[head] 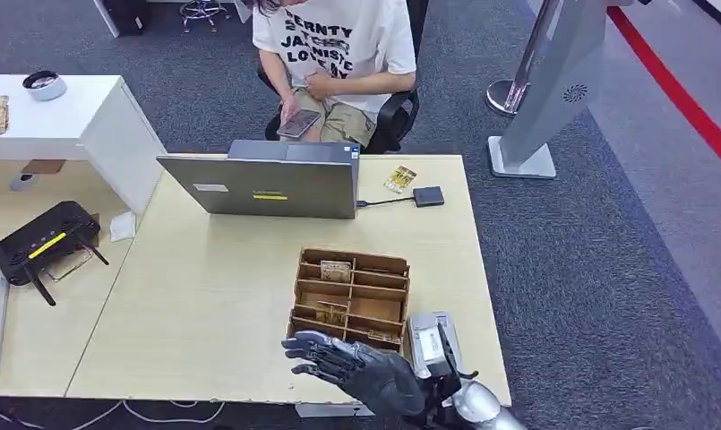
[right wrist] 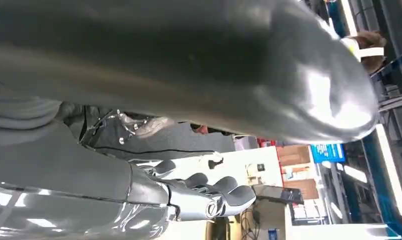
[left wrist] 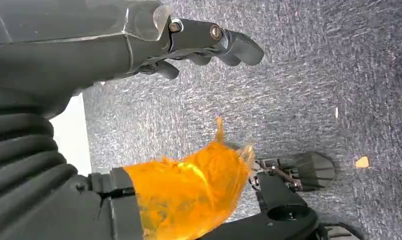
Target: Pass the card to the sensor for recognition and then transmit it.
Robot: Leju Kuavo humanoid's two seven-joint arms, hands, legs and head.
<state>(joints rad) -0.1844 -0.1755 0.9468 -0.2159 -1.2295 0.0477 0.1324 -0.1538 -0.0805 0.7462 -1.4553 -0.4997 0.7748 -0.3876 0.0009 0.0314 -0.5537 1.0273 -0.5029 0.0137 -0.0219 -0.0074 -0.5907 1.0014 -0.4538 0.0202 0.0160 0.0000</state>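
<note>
A wooden divided box (head: 350,296) stands on the pale table (head: 213,305), with cards (head: 336,269) upright in some of its compartments. My right hand (head: 361,367) hovers at the table's front edge just in front of the box, its fingers (right wrist: 208,192) stretched out and apart with nothing in them. A small black reader (head: 428,196) lies behind the box, wired to the laptop (head: 271,184), and a loose card (head: 399,178) lies beside it. My left hand (left wrist: 208,42) hangs over the grey carpet and holds nothing.
A grey-white device (head: 431,340) lies right of the box, close to my right wrist. A person (head: 334,63) sits behind the laptop holding a phone. A black router (head: 45,240) sits on the neighbouring table to the left. A grey stand (head: 540,98) rises at the back right.
</note>
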